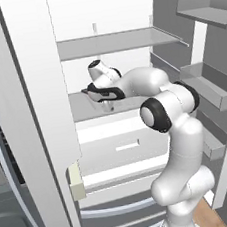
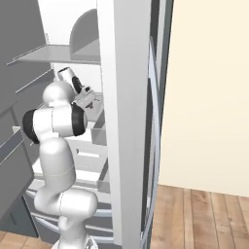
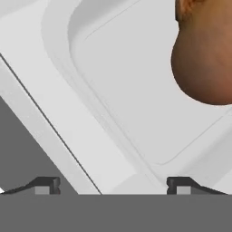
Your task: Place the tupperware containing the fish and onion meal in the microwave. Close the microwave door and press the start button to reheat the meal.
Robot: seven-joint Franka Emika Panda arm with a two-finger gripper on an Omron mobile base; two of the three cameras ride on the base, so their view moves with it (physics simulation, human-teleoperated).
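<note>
Tupperware (image 3: 136, 90) fills most of the hand view: a shallow, pale translucent grey tray with a raised rim and a rounded corner, its flat floor bare on the near side. At its far right sits the onion (image 3: 204, 54), round and orange-brown, cut off by the picture's edge; the fish cannot be made out. The tray rests on a light grey fridge shelf (image 1: 85, 111), the middle one inside the open fridge, with another shelf (image 1: 117, 42) above it. The end effector (image 3: 113, 186) hovers right over the tray's near rim, its two dark fingertips (image 3: 45, 185) spread wide, one on either side of the rim and holding nothing. From the left base view the white arm reaches leftward into the fridge, between the open doors.
</note>
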